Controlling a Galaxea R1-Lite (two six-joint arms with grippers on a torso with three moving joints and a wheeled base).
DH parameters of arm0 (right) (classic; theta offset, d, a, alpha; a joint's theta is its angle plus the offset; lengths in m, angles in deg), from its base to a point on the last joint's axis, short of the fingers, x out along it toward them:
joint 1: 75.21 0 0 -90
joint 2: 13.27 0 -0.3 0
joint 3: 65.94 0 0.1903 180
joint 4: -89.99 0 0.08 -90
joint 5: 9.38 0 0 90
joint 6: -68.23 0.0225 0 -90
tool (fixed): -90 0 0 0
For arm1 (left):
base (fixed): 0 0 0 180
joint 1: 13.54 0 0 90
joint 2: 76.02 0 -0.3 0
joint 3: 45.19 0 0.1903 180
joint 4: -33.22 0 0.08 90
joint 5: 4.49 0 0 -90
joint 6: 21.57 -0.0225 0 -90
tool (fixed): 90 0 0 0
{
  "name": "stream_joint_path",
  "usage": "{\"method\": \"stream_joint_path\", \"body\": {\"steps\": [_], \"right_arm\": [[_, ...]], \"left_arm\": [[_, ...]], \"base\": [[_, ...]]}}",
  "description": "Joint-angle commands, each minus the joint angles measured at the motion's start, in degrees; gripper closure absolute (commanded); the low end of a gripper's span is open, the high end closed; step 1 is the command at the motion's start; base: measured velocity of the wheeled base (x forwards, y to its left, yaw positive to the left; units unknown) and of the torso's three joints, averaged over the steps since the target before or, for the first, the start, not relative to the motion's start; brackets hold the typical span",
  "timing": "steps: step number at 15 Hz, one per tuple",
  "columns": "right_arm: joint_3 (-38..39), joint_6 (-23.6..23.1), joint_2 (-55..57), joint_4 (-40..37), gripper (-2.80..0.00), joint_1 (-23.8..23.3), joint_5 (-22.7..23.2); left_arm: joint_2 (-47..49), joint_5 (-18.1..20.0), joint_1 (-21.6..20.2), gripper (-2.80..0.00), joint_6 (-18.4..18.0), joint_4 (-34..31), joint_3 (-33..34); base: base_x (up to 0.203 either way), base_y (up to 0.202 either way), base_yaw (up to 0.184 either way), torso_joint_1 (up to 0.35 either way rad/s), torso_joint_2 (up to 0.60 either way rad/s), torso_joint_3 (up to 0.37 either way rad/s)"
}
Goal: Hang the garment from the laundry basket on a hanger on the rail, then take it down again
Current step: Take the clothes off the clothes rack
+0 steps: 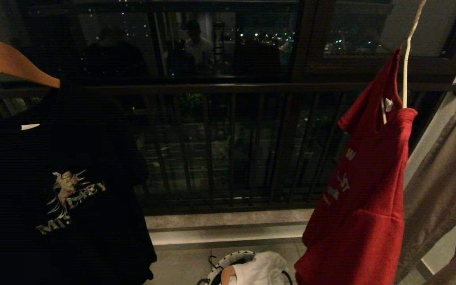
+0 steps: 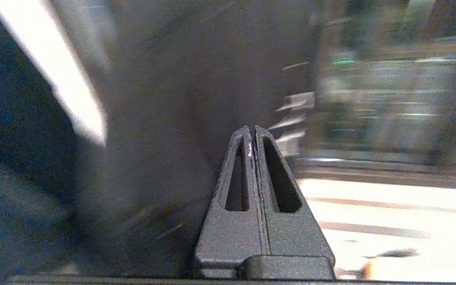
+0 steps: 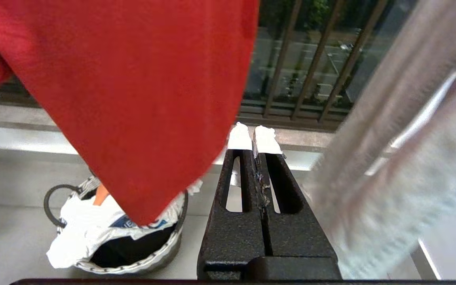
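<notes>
Hanging lopsided on the thin cream-white wire hanger (image 1: 406, 55), the red short-sleeved T-shirt (image 1: 364, 190) awaits takedown; both hands, left (image 2: 251, 136) and right (image 3: 253, 138), are closed and empty and must open first.

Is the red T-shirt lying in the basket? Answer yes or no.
No: the red T-shirt hangs on the cream hanger, above the basket, which holds a white T-shirt.

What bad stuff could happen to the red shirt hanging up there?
1. The red T-shirt hangs lopsided on the thin white hanger, bunched toward one end, so it might slide off.
2. If it drops, it may miss the small laundry basket, which a white T-shirt already partly fills, and land on the floor.
3. Both grippers, left and right, are shut and hold nothing, so neither would catch it.
</notes>
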Motion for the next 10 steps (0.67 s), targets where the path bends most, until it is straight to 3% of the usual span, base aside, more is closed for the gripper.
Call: {"method": "stream_joint_path", "body": {"steps": [1, 7, 10], "right_arm": [[0.0, -0.1, 0.1, -0.2, 0.0, 0.0, 0.2], [-0.1, 0.1, 0.1, -0.2, 0.0, 0.0, 0.2], [-0.1, 0.2, 0.2, -0.2, 0.0, 0.0, 0.2]], "left_arm": [[-5.1, -0.4, -5.2, 0.0, -1.6, -0.7, 0.9], [-16.5, -0.3, -9.9, 0.0, -7.2, -2.9, 7.6], [-23.5, 4.4, -10.2, 0.0, -7.8, -6.1, 12.1]], "base": [[0.0, 0.0, 0.0, 0.0, 0.0, 0.0], [0.0, 0.0, 0.0, 0.0, 0.0, 0.0], [0.0, 0.0, 0.0, 0.0, 0.0, 0.0]]}}
